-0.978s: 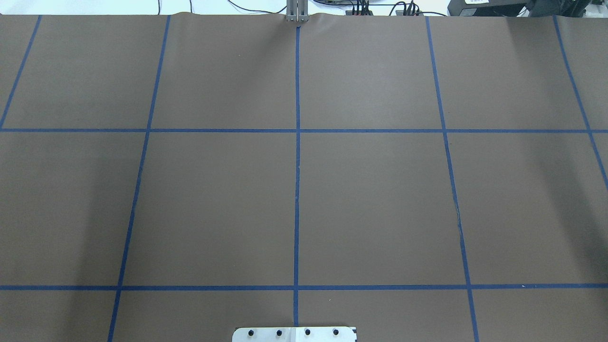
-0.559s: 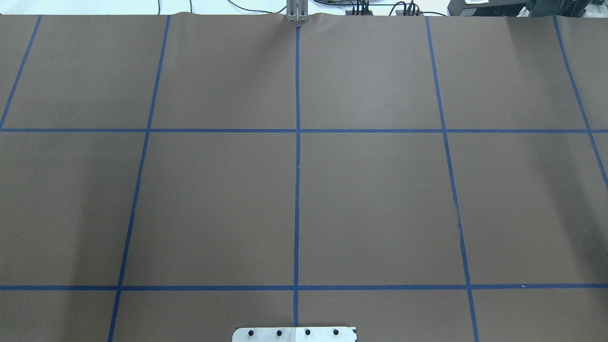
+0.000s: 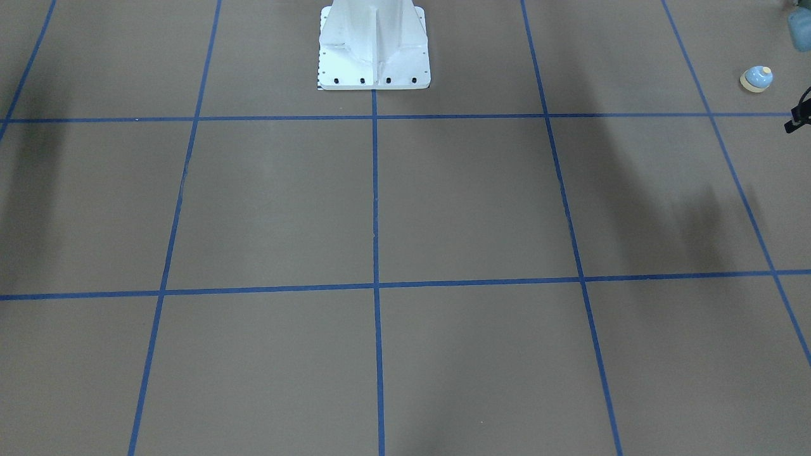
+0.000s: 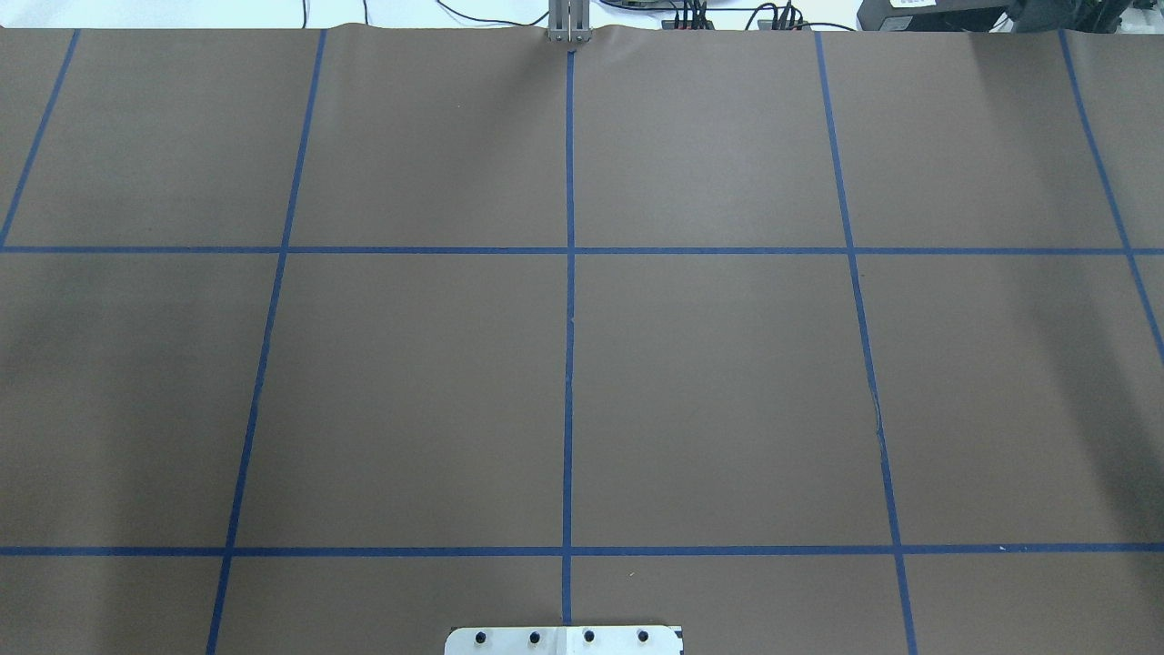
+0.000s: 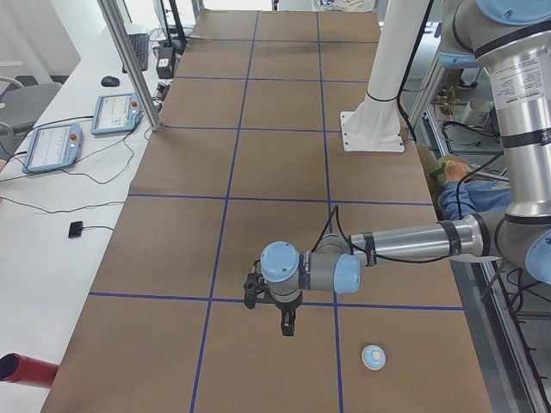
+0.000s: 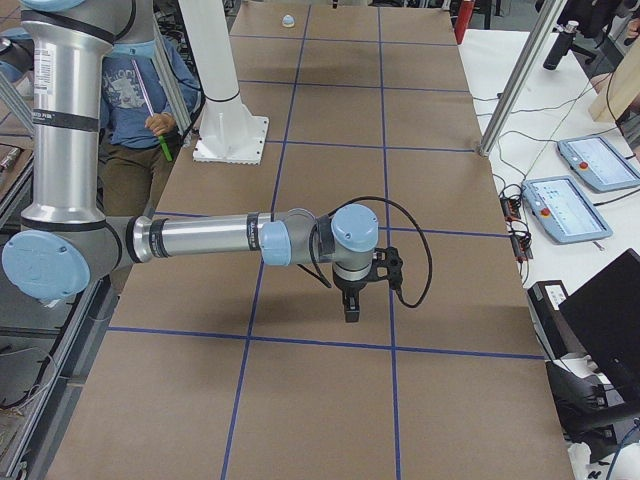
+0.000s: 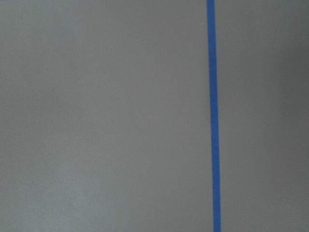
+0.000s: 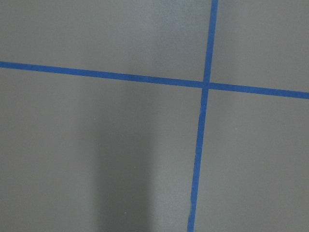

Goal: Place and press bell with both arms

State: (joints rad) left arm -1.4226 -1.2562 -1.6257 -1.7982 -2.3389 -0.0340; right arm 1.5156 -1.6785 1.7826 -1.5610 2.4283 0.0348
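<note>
Bell [image 3: 756,79], upright on the brown table [image 3: 469,196], sits at the upper right of the front-facing frame. The side views show it too: Bell [image 5: 374,356] at lower right from the left end, Bell [image 6: 287,20] tiny at the top edge from the right end. The overhead frame gives only the blue tape grid [image 4: 569,364] and the bolted plate [image 4: 564,639] of the white pedestal. Only the left-end view shows the left gripper [image 5: 288,329], pointing down near the Bell without touching it. Only the right-end view shows the right gripper [image 6: 351,310], pointing down, well apart from it. Whether either pair of fingers is apart or together cannot be told. The left wrist view shows one tape line, the right wrist view a crossing.
</note>
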